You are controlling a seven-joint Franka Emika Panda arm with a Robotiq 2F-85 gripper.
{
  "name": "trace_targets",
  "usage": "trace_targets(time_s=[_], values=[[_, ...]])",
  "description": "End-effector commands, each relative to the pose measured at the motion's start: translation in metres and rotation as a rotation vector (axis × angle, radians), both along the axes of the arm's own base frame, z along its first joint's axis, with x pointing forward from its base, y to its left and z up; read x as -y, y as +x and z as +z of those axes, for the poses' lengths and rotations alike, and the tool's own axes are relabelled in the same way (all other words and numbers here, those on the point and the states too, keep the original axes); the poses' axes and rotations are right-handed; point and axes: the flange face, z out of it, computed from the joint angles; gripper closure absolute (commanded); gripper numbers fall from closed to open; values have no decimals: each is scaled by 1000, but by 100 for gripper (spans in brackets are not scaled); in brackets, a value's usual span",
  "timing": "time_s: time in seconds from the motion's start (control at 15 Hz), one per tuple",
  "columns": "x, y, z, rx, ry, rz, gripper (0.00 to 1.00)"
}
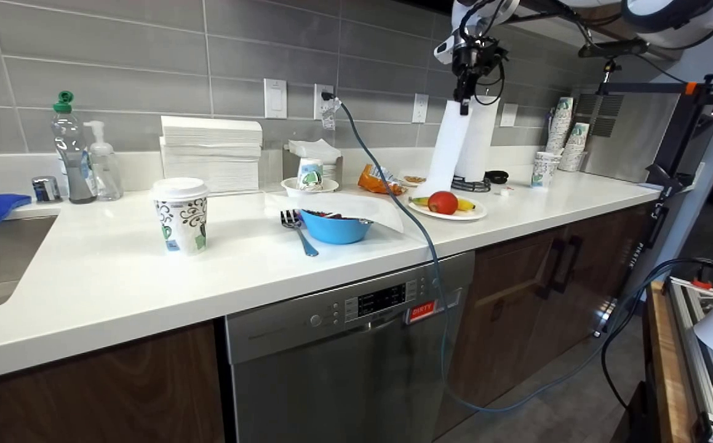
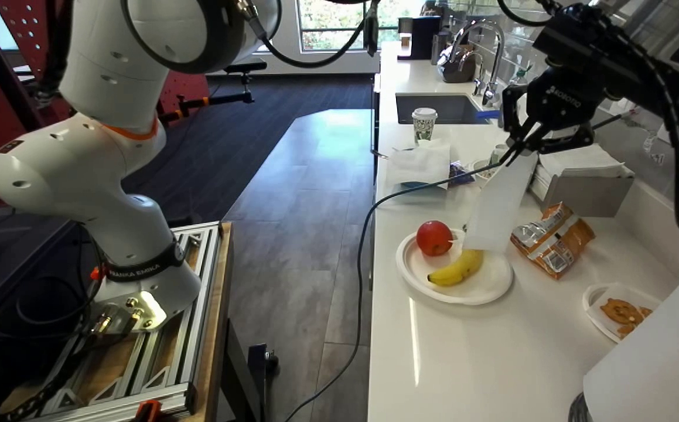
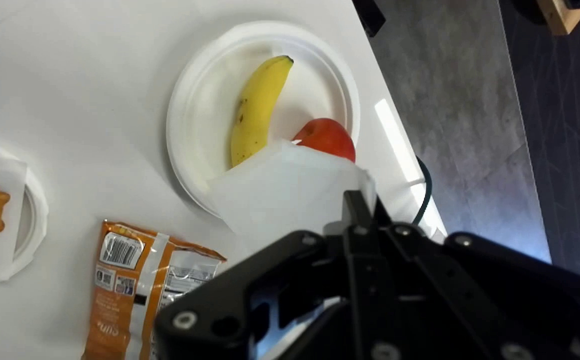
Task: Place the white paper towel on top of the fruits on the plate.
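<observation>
The white paper towel is a sheet [image 2: 498,208] hanging down from my gripper [image 2: 514,153], which is shut on its top edge. The sheet also shows in an exterior view [image 1: 447,151] and in the wrist view [image 3: 295,190]. Its lower end hangs at the plate [image 2: 498,280]; I cannot tell whether it touches. On the plate [image 3: 202,120] lie a red round fruit [image 2: 434,238] and a yellow banana [image 2: 457,269]. In the wrist view the sheet hides part of the red fruit [image 3: 327,137] and the lower end of the banana [image 3: 259,107]. My fingertips [image 3: 368,197] are well above the fruits.
A white roll [image 1: 478,141] stands behind the plate. An orange snack bag [image 2: 553,240] and a pretzel plate [image 3: 32,225] lie nearby. A blue bowl [image 1: 334,229], a fork [image 1: 301,231] and a lidded cup [image 1: 182,215] stand farther along the counter. A cable [image 1: 387,178] crosses the counter.
</observation>
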Motion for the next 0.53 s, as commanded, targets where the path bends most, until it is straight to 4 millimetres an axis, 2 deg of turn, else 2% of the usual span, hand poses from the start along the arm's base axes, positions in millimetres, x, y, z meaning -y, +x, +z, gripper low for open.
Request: trace_targets(time_s=[0.0, 0.2, 0.47], values=[[-13, -1, 18, 69, -19, 7, 100], [-20, 6, 17, 130, -17, 16, 100], [-21, 10, 1, 154, 34, -15, 100]])
